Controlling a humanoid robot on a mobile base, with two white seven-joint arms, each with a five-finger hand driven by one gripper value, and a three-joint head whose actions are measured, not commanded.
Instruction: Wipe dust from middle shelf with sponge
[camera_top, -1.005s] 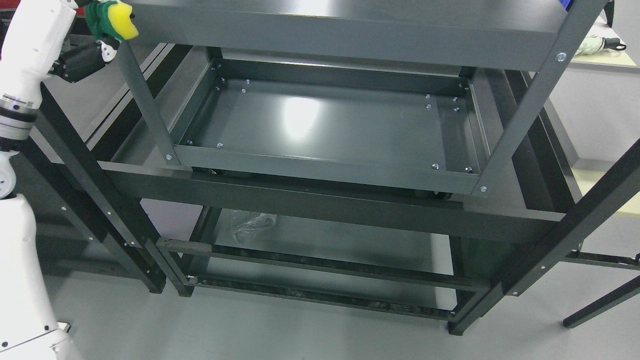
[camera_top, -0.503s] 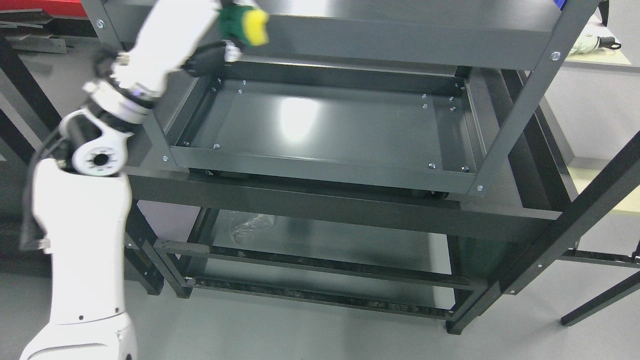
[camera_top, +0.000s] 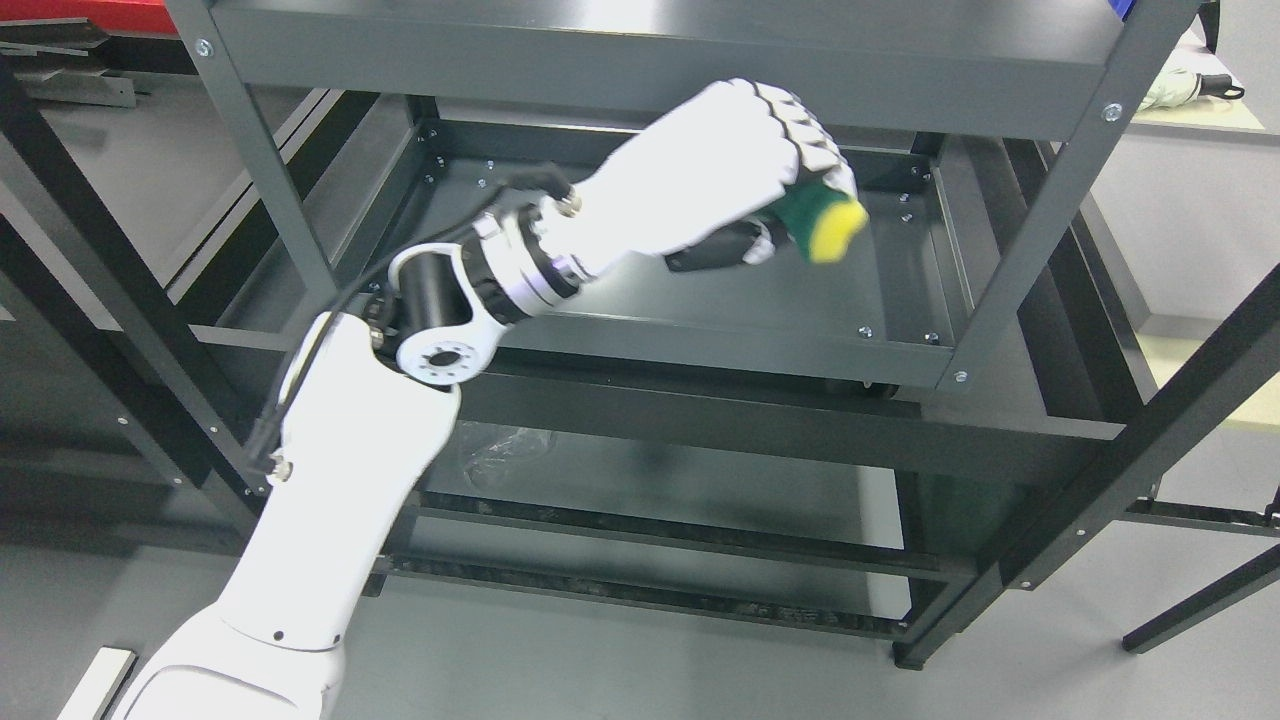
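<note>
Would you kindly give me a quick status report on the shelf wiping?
Left hand shut on sponge, over the middle shelf, right end. Right hand out of view. Contact with the shelf unclear. Nothing in the way.

A crumpled clear plastic bag (camera_top: 497, 447) lies on the bottom shelf (camera_top: 650, 490), near its left end. At the upper right, a folded pale umbrella (camera_top: 1185, 90) with a dark handle rests on a light surface (camera_top: 1215, 118). The floor (camera_top: 600, 660) is plain grey. A red edge (camera_top: 70, 10) shows at the top left corner.
</note>
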